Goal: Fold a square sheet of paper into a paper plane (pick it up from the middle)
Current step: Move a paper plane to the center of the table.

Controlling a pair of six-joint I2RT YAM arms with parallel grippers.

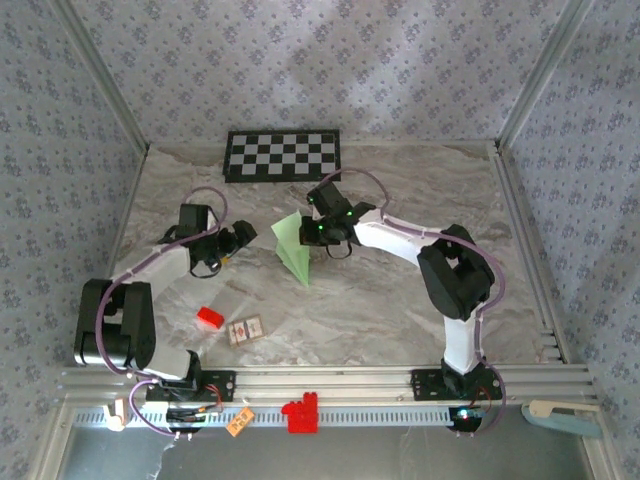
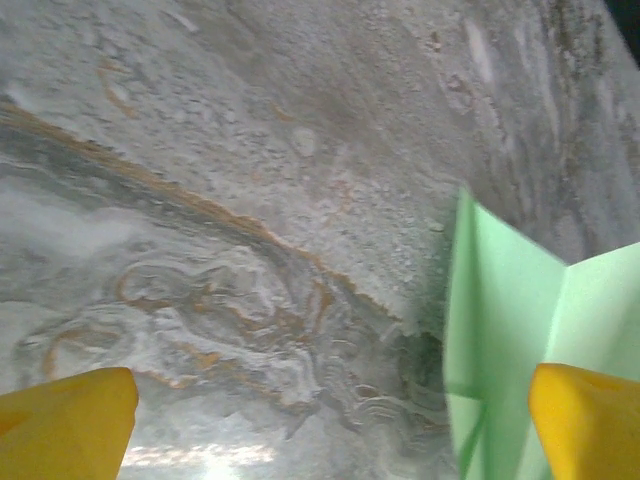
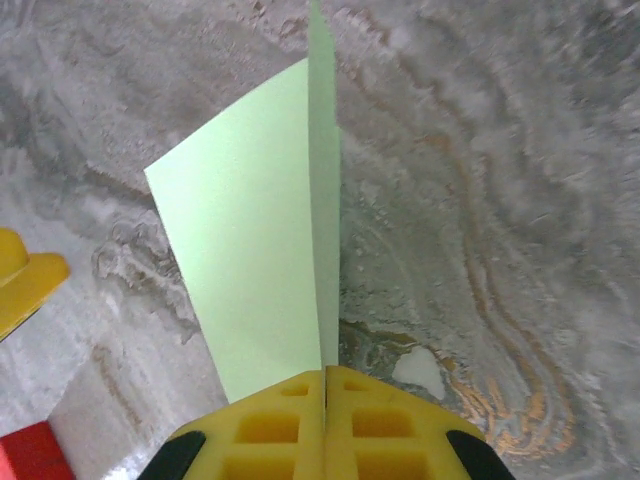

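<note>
The square sheet of paper stands folded as a pale green paper plane (image 1: 293, 248), a long pointed dart near the middle of the table, its tip toward the near edge. My right gripper (image 1: 318, 232) is shut on its centre fold from the right. In the right wrist view the yellow pads (image 3: 325, 385) meet on the upright fold, and one wing of the paper plane (image 3: 255, 240) spreads out to the left. My left gripper (image 1: 240, 240) is open just left of the plane and holds nothing. In the left wrist view the paper plane (image 2: 510, 300) lies beside the right fingertip (image 2: 585, 420).
A black-and-white checkerboard panel (image 1: 282, 155) lies at the back of the marble table (image 1: 400, 300). A small red block (image 1: 209, 318) and a small card (image 1: 245, 329) sit near the left arm. Another red piece (image 1: 300, 414) rests on the front rail.
</note>
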